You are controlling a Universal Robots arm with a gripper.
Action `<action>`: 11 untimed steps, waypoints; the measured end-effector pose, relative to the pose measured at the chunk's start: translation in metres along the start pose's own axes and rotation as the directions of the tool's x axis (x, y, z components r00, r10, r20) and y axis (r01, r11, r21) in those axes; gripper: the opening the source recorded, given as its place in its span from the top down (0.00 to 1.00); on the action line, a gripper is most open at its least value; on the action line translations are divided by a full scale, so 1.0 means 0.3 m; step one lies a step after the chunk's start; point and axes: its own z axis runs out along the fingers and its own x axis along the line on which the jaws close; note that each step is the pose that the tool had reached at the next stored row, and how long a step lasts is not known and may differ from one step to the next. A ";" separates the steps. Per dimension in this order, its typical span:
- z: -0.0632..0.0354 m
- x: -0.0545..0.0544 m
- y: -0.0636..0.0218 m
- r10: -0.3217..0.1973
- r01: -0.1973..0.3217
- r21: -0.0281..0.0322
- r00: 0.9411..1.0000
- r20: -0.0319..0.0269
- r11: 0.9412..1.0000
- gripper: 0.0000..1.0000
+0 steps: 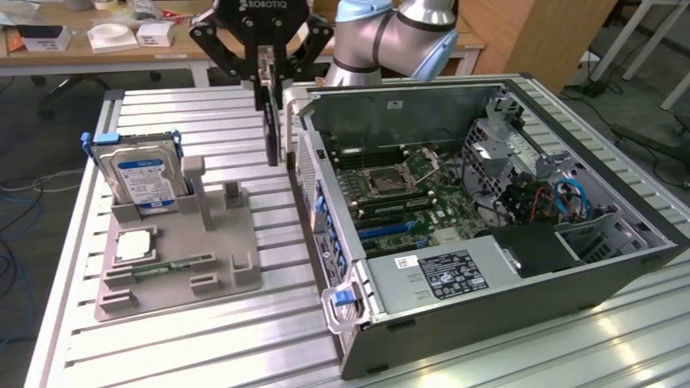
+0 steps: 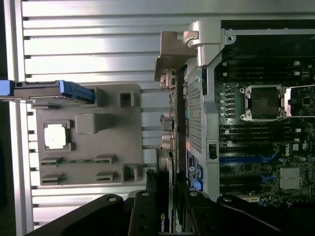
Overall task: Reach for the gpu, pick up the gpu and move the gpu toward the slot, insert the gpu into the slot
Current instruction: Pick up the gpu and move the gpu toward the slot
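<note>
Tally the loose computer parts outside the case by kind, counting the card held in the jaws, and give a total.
gpu: 1
hard drive: 1
processor: 1
memory stick: 1
Total: 4

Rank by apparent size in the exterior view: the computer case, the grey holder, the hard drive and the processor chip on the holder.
1. computer case
2. grey holder
3. hard drive
4. processor chip
The differences are plain, so nearness to the camera does not change the order.
</note>
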 end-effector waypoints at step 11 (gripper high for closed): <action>-0.006 -0.080 0.005 0.002 -0.002 -0.001 1.000 0.000 1.000 0.74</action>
